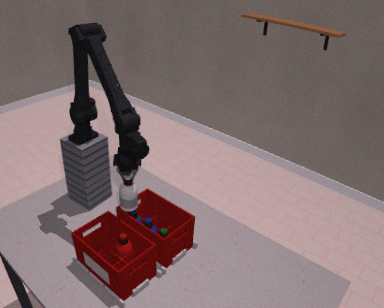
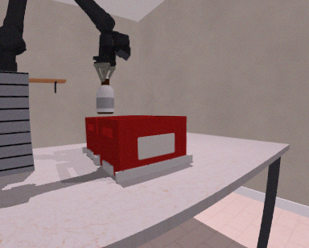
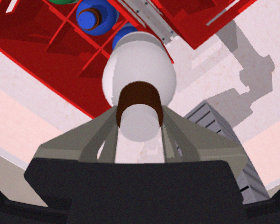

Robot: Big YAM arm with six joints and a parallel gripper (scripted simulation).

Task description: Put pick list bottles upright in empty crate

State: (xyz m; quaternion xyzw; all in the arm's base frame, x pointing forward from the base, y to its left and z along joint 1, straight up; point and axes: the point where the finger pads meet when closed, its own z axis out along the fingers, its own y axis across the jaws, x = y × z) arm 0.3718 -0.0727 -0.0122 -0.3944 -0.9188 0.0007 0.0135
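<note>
The arm is reaching out and bending down, its claw pointing downward and gripping a white bottle by the neck. The bottle is hanging upright above the crates' rims.

Crates red (pedestal striped grey), bottle white.

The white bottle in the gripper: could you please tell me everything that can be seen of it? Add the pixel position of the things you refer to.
The white bottle (image 1: 128, 196) (image 2: 105, 97) (image 3: 140, 62) has a rounded, smooth-looking body with a grey band, a dark brown neck and a pale cap. It hangs upright in the air, above the crates' rims, its neck end between the gripper's (image 1: 128, 179) (image 2: 105, 79) (image 3: 140, 117) fingers. No liquid level can be made out.
</note>
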